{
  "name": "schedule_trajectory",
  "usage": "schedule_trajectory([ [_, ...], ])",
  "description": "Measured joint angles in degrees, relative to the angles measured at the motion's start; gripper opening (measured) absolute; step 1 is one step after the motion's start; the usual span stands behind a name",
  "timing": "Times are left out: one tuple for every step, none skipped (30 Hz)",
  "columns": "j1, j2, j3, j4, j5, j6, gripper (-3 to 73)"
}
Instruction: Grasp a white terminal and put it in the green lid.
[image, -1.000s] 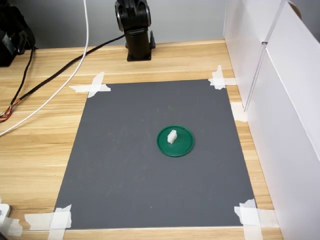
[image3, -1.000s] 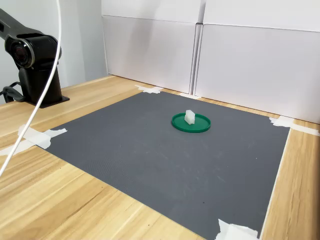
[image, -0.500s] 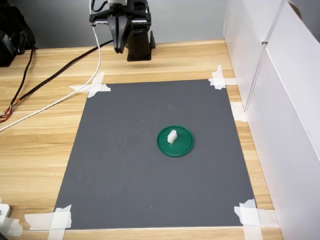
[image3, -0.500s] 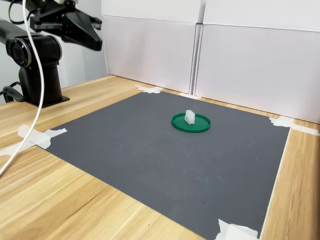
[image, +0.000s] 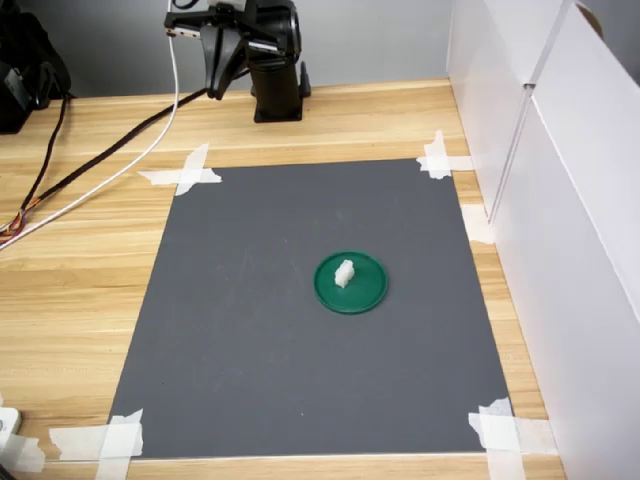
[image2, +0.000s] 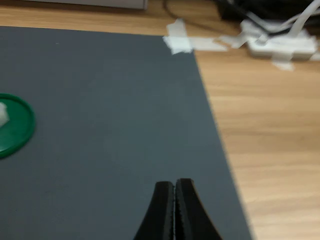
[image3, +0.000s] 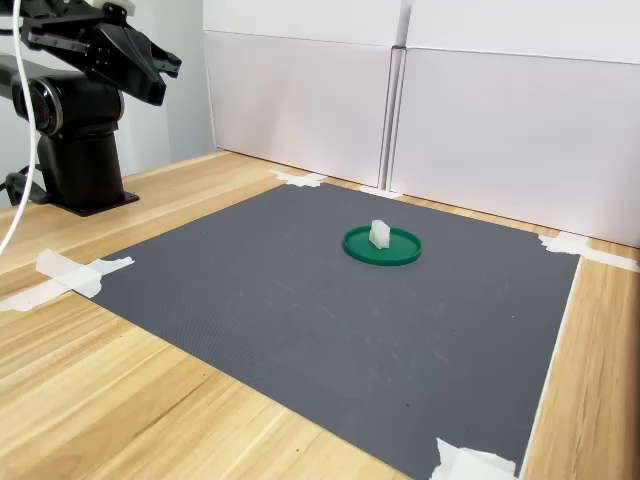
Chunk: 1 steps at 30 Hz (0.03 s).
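We see a wooden table carrying a large dark grey mat, its four corners held down by white tape strips. In the first exterior view the white panels wall off the 3 o'clock side, standing just past the mat's edge there; in the second exterior view they run along the 12 o'clock side. The other mat edges give onto bare wood.

The arm's black base stands on the table beyond the mat's 12 o'clock edge in the first exterior view, with a white cable and a dark cable trailing off toward 9 o'clock.

The gripper hangs up by the base, well apart from the mat's middle; in the wrist view we see its jaws pressed together with nothing between them.

The green lid lies flat near the centre of the mat, open mat all around it. In it, the white terminal stands, toward the lid's 9 o'clock side in the first exterior view.
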Motion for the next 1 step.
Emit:
schedule_trajectory([
  [0.0, 0.0, 0.0, 2.0, 0.6, 0.0, -2.0],
])
